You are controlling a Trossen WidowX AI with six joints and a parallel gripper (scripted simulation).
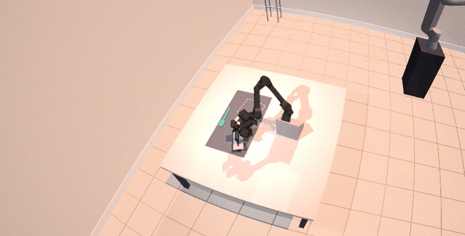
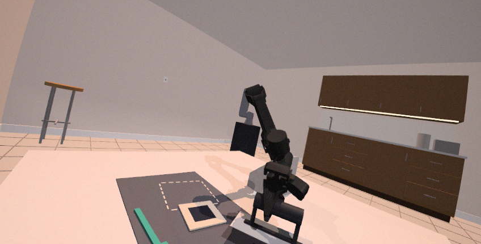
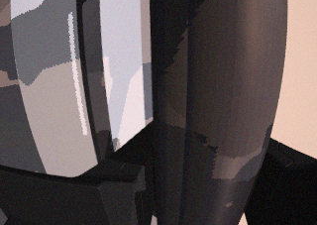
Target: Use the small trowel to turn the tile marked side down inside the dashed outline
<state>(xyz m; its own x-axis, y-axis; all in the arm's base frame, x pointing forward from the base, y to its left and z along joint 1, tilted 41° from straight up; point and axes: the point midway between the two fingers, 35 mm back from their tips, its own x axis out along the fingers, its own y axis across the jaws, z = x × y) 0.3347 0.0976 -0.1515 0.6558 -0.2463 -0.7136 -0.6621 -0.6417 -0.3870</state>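
The small trowel (image 1: pixel 237 146) (image 2: pixel 292 209) (image 3: pixel 238 86) has a flat grey metal blade and a dark round handle on two posts. It is at the mat's front end; whether it touches the mat cannot be told. My gripper (image 1: pixel 237 140) (image 2: pixel 268 214) (image 3: pixel 192 128) points down and is shut on the handle; one finger is partly hidden. The tile (image 2: pixel 219 219) (image 1: pixel 237 121) lies flat, its dark square facing up, pale rim around it. It overlaps the near side of the dashed outline (image 2: pixel 162 183) (image 1: pixel 249 99). My arm hides part of the tile in the top view.
A green long-handled tool (image 1: pixel 226 113) (image 2: pixel 146 224) lies on the left side of the dark mat (image 1: pixel 217 139) (image 2: pixel 133 190). A grey upright panel (image 1: pixel 288 129) (image 2: pixel 257 179) stands by my arm's base on the table (image 1: pixel 196 155) (image 2: pixel 84 187), right of the mat.
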